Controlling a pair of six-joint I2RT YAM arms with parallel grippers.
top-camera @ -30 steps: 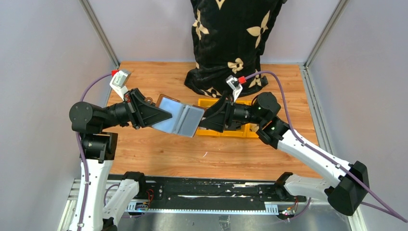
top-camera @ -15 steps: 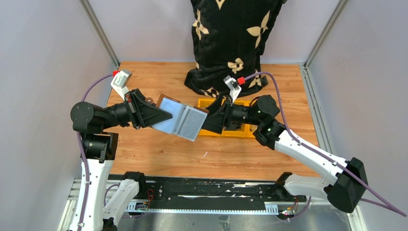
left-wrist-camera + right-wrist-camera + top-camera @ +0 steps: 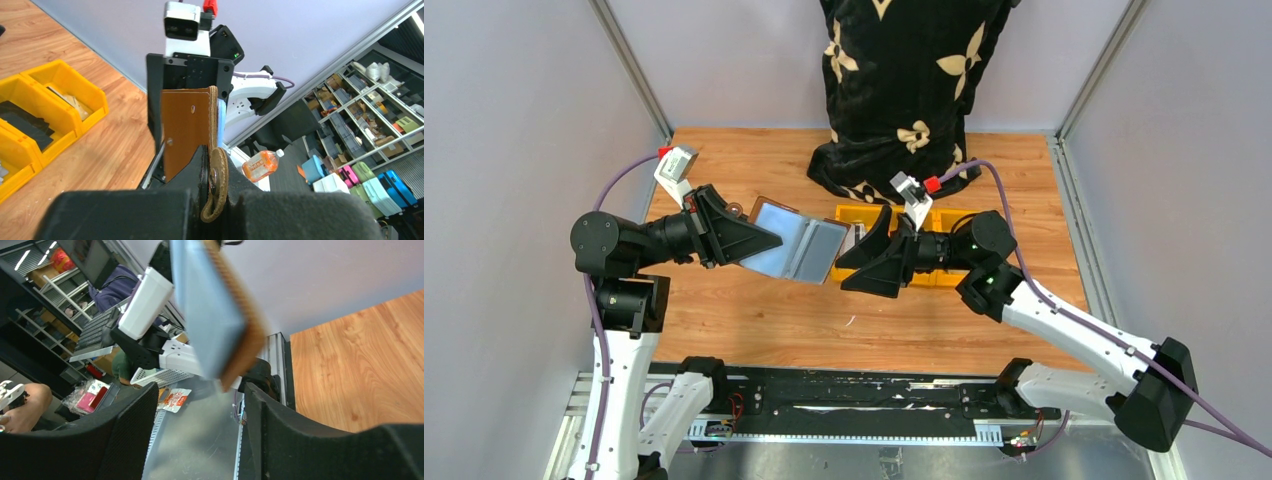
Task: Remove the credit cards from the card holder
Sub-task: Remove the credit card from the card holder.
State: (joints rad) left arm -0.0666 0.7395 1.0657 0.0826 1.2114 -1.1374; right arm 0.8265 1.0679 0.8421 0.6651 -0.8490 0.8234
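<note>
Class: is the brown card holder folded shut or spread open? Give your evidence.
Spread open: from above, the card holder shows both shiny grey inner panels side by side, a crease between them.

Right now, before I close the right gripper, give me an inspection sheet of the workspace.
surface: wooden table, one small pale speck in front of the right arm.
card holder: held open in the air, silver inner side up.
credit cards: cannot tell; none clearly seen outside the holder.
clutter: yellow bins behind the right gripper; black patterned fabric at the rear.
left gripper: shut on the card holder's left panel.
right gripper: open, fingers either side of the holder's free corner, not touching.
cables: purple cable loops off each wrist, clear of the holder.
surroundings: plain walls, metal frame posts.
</note>
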